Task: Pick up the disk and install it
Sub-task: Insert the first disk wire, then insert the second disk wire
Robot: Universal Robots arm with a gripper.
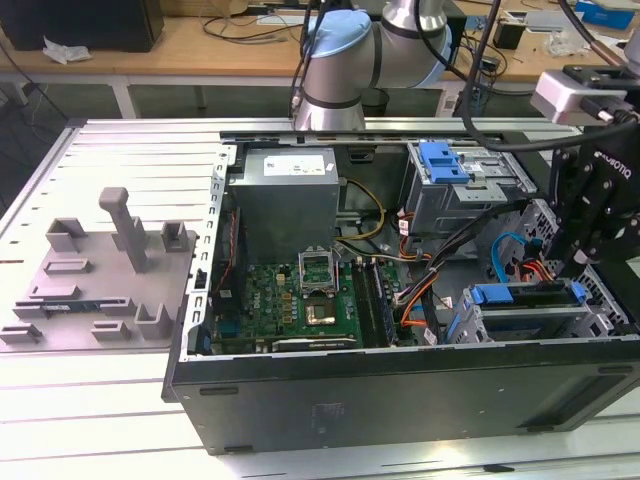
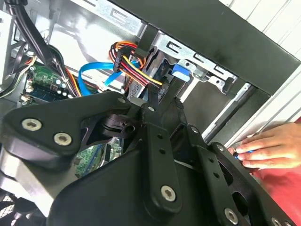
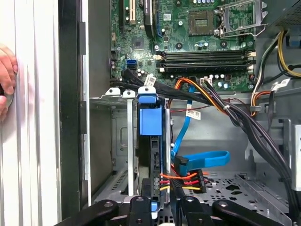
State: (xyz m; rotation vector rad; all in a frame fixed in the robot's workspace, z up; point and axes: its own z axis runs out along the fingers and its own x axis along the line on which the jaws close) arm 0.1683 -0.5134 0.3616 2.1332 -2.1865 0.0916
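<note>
Already seated edge-on in the drive cage (image 3: pixel 123 141), the disk (image 3: pixel 153 141) looks rigid, dense, shock-sensitive; grip its blue carrier edges. End effector (image 3: pixel 162 207) closure: part open.

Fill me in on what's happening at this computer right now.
A robot arm has its tool down inside the open computer case, at the drive cage in the corner on the exterior view's right. The disk, in its blue carrier, stands on edge in that cage, with cables plugged in beside it. A person's hand rests just outside the case.
</note>
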